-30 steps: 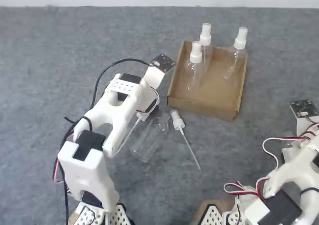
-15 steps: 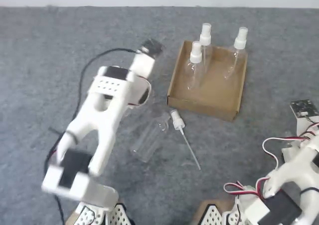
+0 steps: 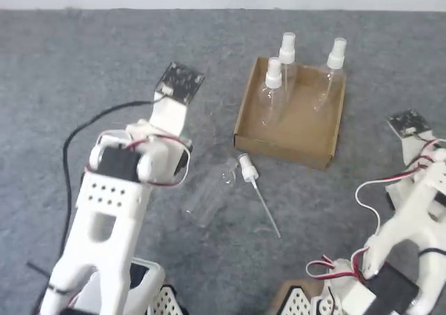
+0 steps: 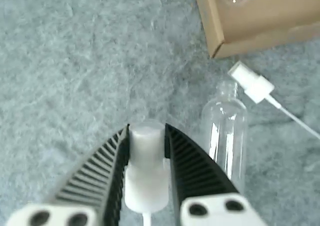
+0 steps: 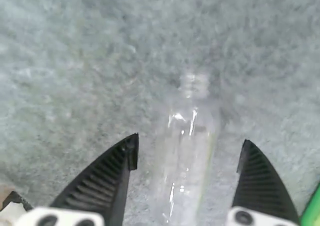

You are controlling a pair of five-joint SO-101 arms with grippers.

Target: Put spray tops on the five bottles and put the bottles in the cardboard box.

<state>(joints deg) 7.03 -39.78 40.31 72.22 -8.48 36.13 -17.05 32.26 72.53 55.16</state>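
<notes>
Left wrist view: spray top (image 4: 145, 171) clamped inside left claw (image 4: 146, 130).

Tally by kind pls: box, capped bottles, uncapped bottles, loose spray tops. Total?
Brown cardboard box: 1
Capped clear plastic bottles, in the box: 3
Uncapped clear plastic bottles, lying on the grey carpet: 2
Loose white spray tops, one on the carpet, one between the jaws of the left gripper: 2
Total: 8

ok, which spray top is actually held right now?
The spray top clamped in the left gripper. The loose top lies on the carpet by the cardboard box; the other three sit on bottles inside it.
</notes>
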